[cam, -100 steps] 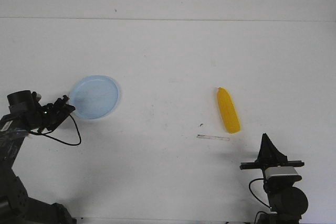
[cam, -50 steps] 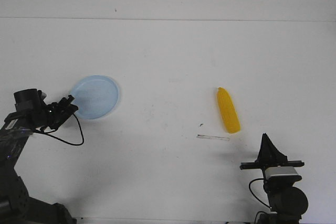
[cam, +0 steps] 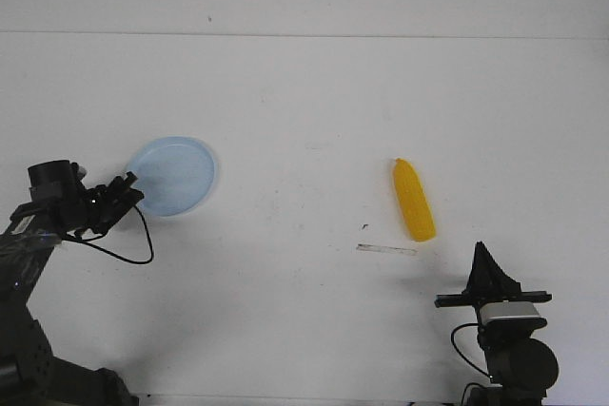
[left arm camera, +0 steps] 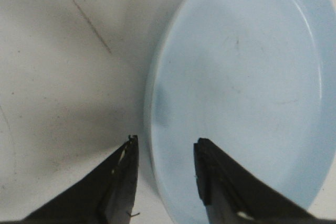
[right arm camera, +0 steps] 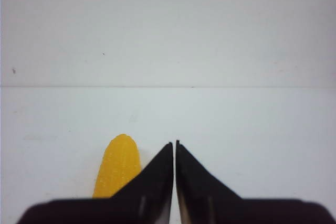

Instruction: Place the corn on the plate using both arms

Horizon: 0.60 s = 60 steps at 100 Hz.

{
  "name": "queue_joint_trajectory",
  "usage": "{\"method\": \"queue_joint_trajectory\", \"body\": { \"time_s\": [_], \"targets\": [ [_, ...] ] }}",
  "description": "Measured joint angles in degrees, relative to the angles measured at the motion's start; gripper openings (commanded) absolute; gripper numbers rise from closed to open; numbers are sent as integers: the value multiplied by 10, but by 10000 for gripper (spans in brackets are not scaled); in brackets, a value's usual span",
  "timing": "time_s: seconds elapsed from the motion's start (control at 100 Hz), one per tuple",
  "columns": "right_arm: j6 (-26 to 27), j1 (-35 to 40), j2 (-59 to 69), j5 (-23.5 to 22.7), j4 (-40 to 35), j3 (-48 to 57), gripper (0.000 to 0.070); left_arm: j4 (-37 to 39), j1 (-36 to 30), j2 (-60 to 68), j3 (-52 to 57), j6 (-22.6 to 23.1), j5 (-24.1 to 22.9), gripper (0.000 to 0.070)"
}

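A plain white counter [cam: 304, 121] fills the front view, scuffed here and there with faint dark specks, and meets a white wall along a thin line at the back.

The corn [cam: 414, 200] lies flat on the right half of the counter, its narrow tip pointing away from the robot and its thicker end nearer. It touches nothing. In the right wrist view only its rounded tip and upper part show, the rest hidden behind the black fingers. Just beside its near end, toward the robot, a thin pale strip [cam: 386, 250] lies on the counter.

The plate [cam: 172, 176] sits well apart from the corn, on the left half of the counter, bare inside. The left wrist view shows its shallow pale blue bowl and low rim close up.

The left gripper [cam: 129, 193] is at the plate's near-left edge, its jaws parted. In the left wrist view one finger stands over the counter just outside the rim and the other over the plate's inner surface, so the rim lies between them; whether either finger touches the plate cannot be told.

The right gripper [cam: 481, 252] points away from the robot, near the corn but clear of it, with its jaws pressed together and holding nothing.
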Motion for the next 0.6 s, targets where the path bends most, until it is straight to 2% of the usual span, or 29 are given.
{"method": "queue_joint_trajectory", "body": {
  "time_s": [0.35, 0.39, 0.48, 0.6],
  "targets": [
    [0, 0, 0, 0, 0, 0, 5, 8, -14, 14, 0, 0, 0, 196],
    [0, 0, 0, 0, 0, 0, 5, 9, -15, 14, 0, 0, 0, 172],
    [0, 0, 0, 0, 0, 0, 5, 11, -16, 14, 0, 0, 0, 0],
    [0, 0, 0, 0, 0, 0, 5, 11, -16, 16, 0, -2, -2, 1]
  ]
}}
